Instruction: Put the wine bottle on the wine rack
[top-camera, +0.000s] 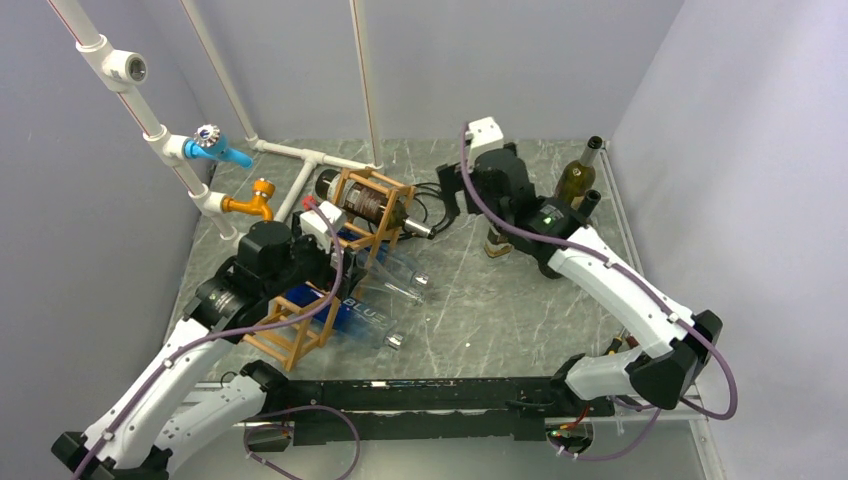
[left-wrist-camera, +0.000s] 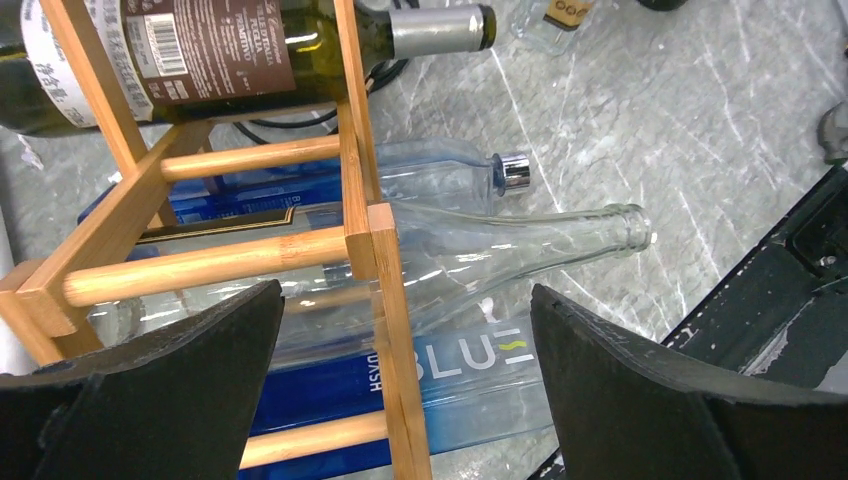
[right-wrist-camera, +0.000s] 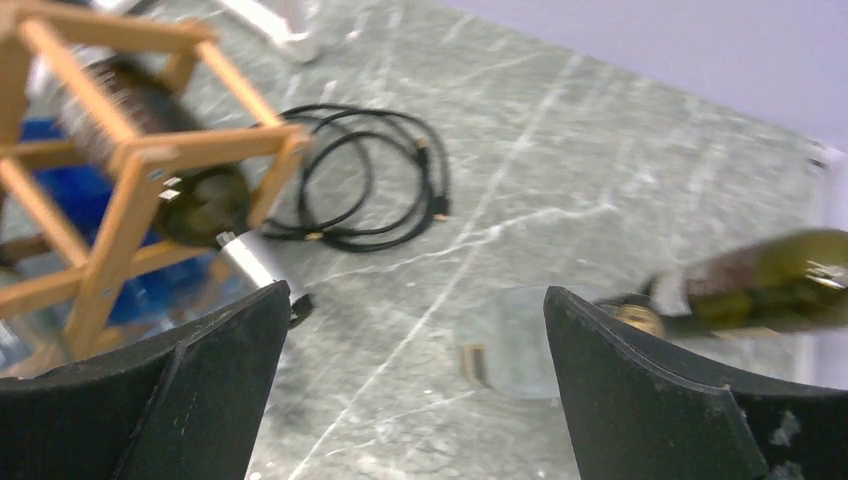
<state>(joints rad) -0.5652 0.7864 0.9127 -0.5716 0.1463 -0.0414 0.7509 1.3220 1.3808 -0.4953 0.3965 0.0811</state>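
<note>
left gripper (left-wrist-camera: 405, 300) fingers fill the bottom of the wrist view, spread wide with nothing held, and a post of the wine rack (left-wrist-camera: 200, 265) is straddled between them. the rack is set on the left half of the table (top-camera: 500, 320) and is already loaded with a dark labelled bottle (left-wrist-camera: 220, 50), a clear bottle (left-wrist-camera: 520, 250) and a blue bottle (left-wrist-camera: 470, 375), their necks poking out. the wine bottle (top-camera: 574, 182) judged to be the one wanted stands upright at the right rear, well apart from the rack and ungripped. the right gripper (right-wrist-camera: 416, 295) is likewise spread and empty. risks noted: the light lattice could be shoved by the left fingers, so that the loaded bottles roll out. a small glass bottle (right-wrist-camera: 510, 345) just beside the wine bottle could be toppled during the reach. a cable (right-wrist-camera: 350, 240) coiled on the table between the bottle and the rack could be snagged on the carry. pose: the left arm is reached forward from the near-left base, wrist angled down over the rack. the right arm is stretched from a near-right elbow toward the rear, its wrist camera aimed low across the table and its view blurred.
</note>
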